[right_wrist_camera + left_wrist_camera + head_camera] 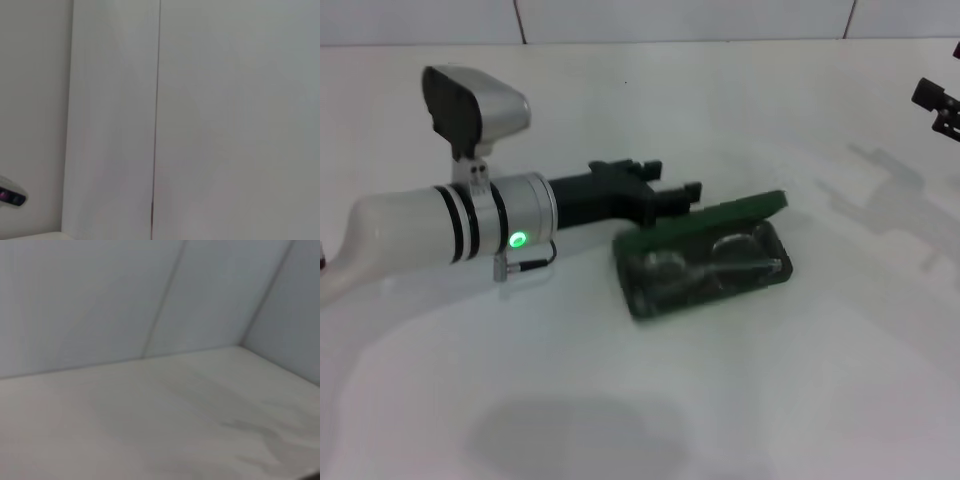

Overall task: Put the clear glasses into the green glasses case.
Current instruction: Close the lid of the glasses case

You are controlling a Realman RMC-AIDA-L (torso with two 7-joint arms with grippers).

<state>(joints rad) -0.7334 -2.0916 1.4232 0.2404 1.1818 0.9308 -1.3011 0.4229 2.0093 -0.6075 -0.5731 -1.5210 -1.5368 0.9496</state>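
The green glasses case (pixel 645 300) lies open near the middle of the white table in the head view. Its lid (pixel 720 215) stands half raised along the far side. The clear glasses (pixel 705 265) lie folded inside the dark tray of the case. My left gripper (pixel 682 192) reaches in from the left and sits just behind the lid's far left end, close to it or touching it. My right gripper (pixel 938 105) is parked at the far right edge of the head view, well away from the case. Neither wrist view shows the case or the glasses.
The white table (pixel 640 400) spreads out around the case, with a white panelled wall (pixel 680 20) at the back. The left wrist view shows only table surface (pixel 160 430) and wall. The right wrist view shows mostly wall panels (pixel 225 120).
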